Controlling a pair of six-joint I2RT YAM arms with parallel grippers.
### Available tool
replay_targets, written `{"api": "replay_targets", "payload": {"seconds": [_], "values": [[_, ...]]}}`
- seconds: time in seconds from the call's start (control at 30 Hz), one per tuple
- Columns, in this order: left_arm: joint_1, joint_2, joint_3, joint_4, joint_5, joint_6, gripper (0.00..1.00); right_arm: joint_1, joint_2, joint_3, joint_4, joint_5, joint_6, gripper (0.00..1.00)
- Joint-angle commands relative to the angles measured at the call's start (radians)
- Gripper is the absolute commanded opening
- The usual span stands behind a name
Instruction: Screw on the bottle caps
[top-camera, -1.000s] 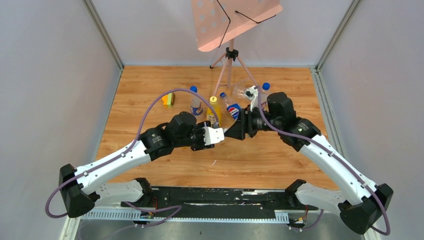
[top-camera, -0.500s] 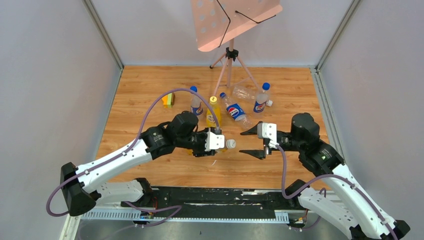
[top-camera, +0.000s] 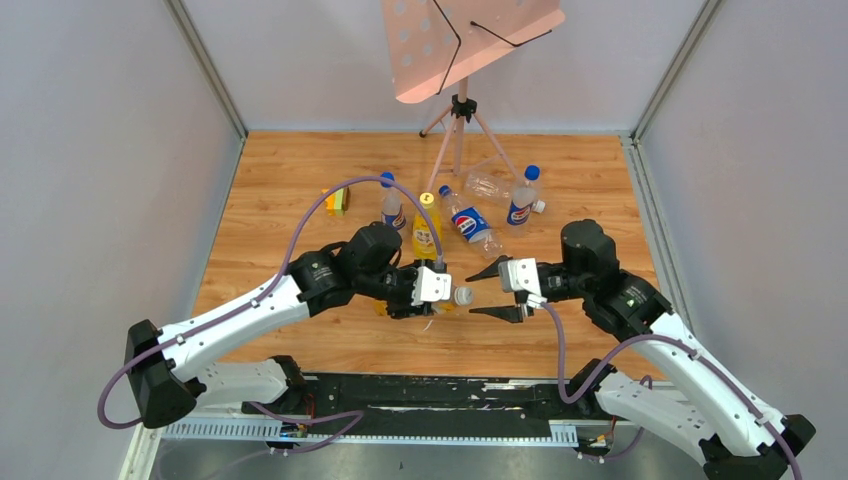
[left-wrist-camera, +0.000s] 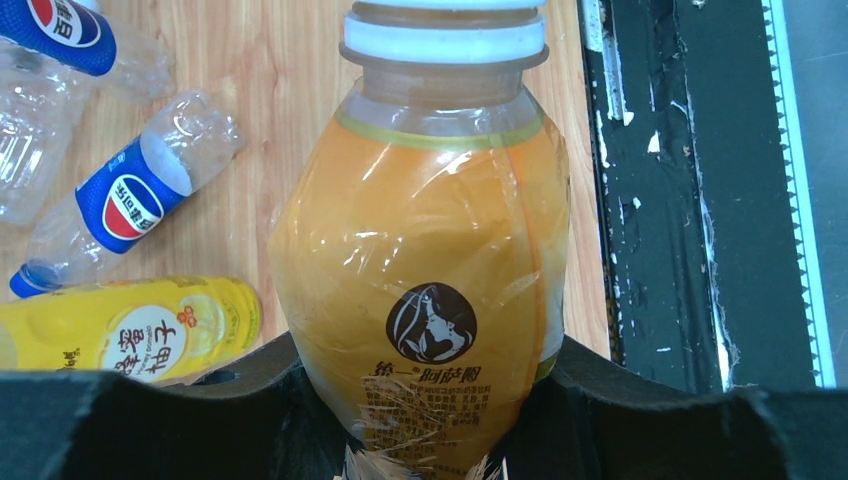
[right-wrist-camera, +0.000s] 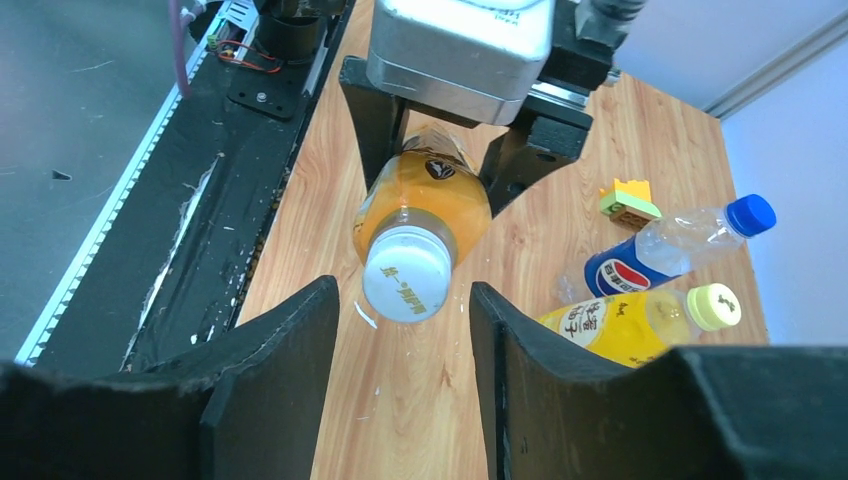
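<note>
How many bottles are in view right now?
6: amber bottle in left gripper; behind it, yellow bottle, three Pepsi bottles, one clear bottle lying farthest back.

An amber-brown bottle (right-wrist-camera: 420, 205) in a crinkled orange label, closed with a white cap (right-wrist-camera: 407, 285), is held level above the bench (top-camera: 300, 180) toward its near edge, cap pointing right. Nearer the far edge lie a yellow bottle (top-camera: 426, 232) with a yellow cap (top-camera: 427, 199) and clear blue-labelled bottles (top-camera: 468, 222) with blue caps (top-camera: 445, 190).

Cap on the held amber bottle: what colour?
The cap is white; right wrist view shows it best.
</note>
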Motion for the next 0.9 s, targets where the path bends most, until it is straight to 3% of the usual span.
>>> {"api": "replay_targets", "payload": {"seconds": [0.0,0.3,0.47,0.6,0.73,0.87], "values": [[-0.005,-0.002,0.046,0.009,0.034,0.015,0.03,0.022,0.015,0.046,-0.004,-0.044,-0.035,0.51],[-0.004,0.003,0.05,0.002,0.045,0.016,0.03,0.055,0.058,0.064,-0.004,-0.038,-0.006,0.41],[-0.005,0.001,0.049,0.006,0.026,0.013,0.03,0.062,0.083,0.059,0.06,-0.038,0.123,0.23],[-0.005,-0.01,0.043,0.028,-0.024,0.004,0.03,0.061,0.128,0.08,0.106,0.036,0.332,0.0],[-0.005,-0.032,0.023,0.073,-0.111,-0.009,0.03,0.062,0.186,0.123,0.118,0.241,0.623,0.0],[-0.005,-0.068,-0.008,0.137,-0.237,-0.018,0.03,0.061,0.205,0.145,0.125,0.549,1.04,0.0]]}}
